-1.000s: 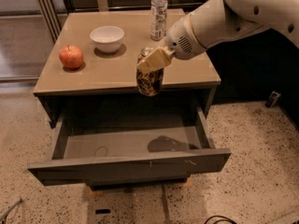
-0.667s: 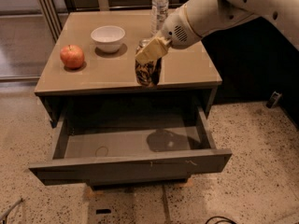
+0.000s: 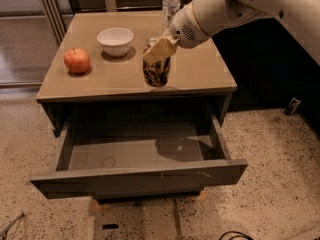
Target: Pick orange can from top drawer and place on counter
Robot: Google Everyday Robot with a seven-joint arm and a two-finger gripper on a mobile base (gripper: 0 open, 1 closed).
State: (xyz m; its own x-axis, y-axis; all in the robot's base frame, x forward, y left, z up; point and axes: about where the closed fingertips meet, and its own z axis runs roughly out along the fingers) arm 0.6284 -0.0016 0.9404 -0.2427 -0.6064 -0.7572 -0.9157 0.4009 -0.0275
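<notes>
The orange can (image 3: 156, 74) is being held upright over the counter (image 3: 200, 69), near its front edge.

The gripper (image 3: 159, 50) is clasping the can by its upper part, fingers closed on it; whether the base is already touching the surface is hard to tell. The top drawer (image 3: 140, 176) is standing pulled out below with nothing lying in it, so the pick looks done and only setting down and letting go are remaining. A white bowl (image 3: 115, 40) is sitting near, an apple (image 3: 76, 60) farther left, a clear bottle (image 3: 171, 3) behind; none is blocking the spot.
</notes>
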